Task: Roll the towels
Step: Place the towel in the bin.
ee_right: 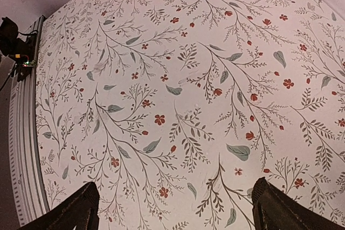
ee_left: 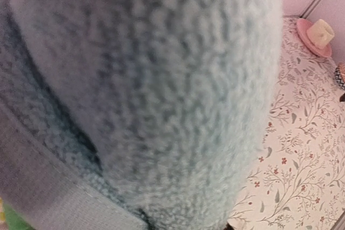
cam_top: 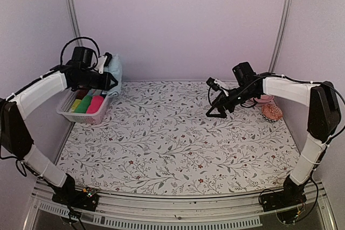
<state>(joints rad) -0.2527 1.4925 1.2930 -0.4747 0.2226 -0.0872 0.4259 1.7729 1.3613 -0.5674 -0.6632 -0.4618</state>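
Left gripper clamped on pale blue towel above far corner of basket; right gripper, jaws apart and empty, far from that basket.

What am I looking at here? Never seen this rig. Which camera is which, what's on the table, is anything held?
These are two robot arms bolted at the table's near edge, each ending in a two-finger gripper. The wide picture comes from a fixed camera above and behind them. The other two come from cameras on the wrists. The left gripper is shut on a pale blue towel, which fills its wrist view. It is held up by a basket of rolled cloths at the far left. The right gripper hangs open and empty over the floral tablecloth. At the far right sit a pink dish and an orange patterned object that I can't identify.
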